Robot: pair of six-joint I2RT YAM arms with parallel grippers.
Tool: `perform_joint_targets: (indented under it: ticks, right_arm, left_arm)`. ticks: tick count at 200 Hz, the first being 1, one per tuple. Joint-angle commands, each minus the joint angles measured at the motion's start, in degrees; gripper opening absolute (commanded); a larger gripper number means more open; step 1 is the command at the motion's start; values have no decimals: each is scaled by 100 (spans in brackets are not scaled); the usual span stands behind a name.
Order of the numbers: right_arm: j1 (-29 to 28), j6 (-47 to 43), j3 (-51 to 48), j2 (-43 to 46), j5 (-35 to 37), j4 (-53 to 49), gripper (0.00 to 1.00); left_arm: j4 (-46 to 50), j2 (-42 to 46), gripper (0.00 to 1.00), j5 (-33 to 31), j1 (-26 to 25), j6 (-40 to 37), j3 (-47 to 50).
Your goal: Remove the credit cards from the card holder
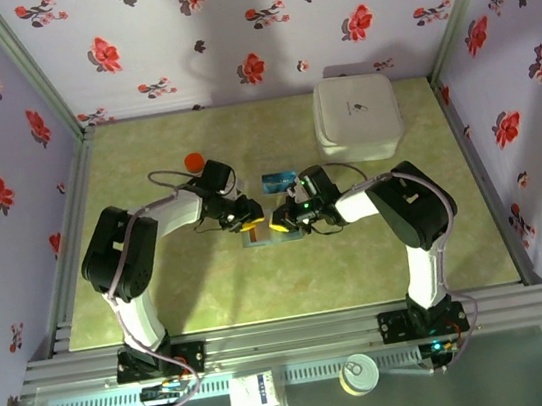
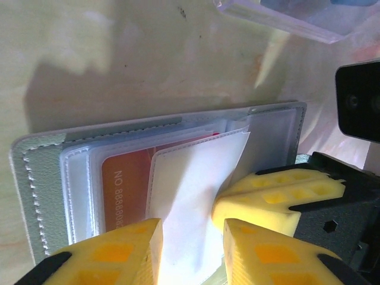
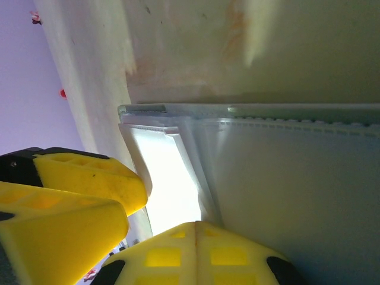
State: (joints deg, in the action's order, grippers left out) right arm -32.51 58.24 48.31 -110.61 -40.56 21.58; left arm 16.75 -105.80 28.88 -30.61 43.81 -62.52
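The grey-blue card holder [image 2: 35, 178] lies open on the table, and its clear sleeves [image 3: 285, 190] face up. A red card [image 2: 124, 190] sits in one sleeve. A blue card [image 1: 279, 181] lies in a clear plastic tray just behind the holder [image 1: 274, 237]. My left gripper [image 2: 190, 252] is open, and a white sleeve flap [image 2: 190, 178] runs between its fingers. My right gripper [image 3: 196, 225] is shut on the edge of that flap. In the left wrist view its fingers [image 2: 279, 190] show stacked together. In the top view the left gripper [image 1: 250, 216] and the right gripper [image 1: 284, 223] meet over the holder.
A large white square box [image 1: 357, 118] stands at the back right. A small red round object [image 1: 193, 160] lies behind the left arm. The clear plastic tray [image 2: 279, 21] lies just beyond the holder. Flowered walls close in the table on three sides.
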Motion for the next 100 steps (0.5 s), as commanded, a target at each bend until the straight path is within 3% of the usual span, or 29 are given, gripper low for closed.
perform_joint_targets:
  ticks: [1,35,100]
  right_arm:
    - [61,-111,-44,-185,240,-582,0]
    - [52,-269,24,-133,345,-890,0]
    - [52,-327,79,-108,369,-1033,0]
  left_arm:
    - [215,152,33,-302,-34,-69,-101]
    - [438,174,35,-512,-33,-189,-146]
    - [273,-58,35,-220,-85,-98,-199]
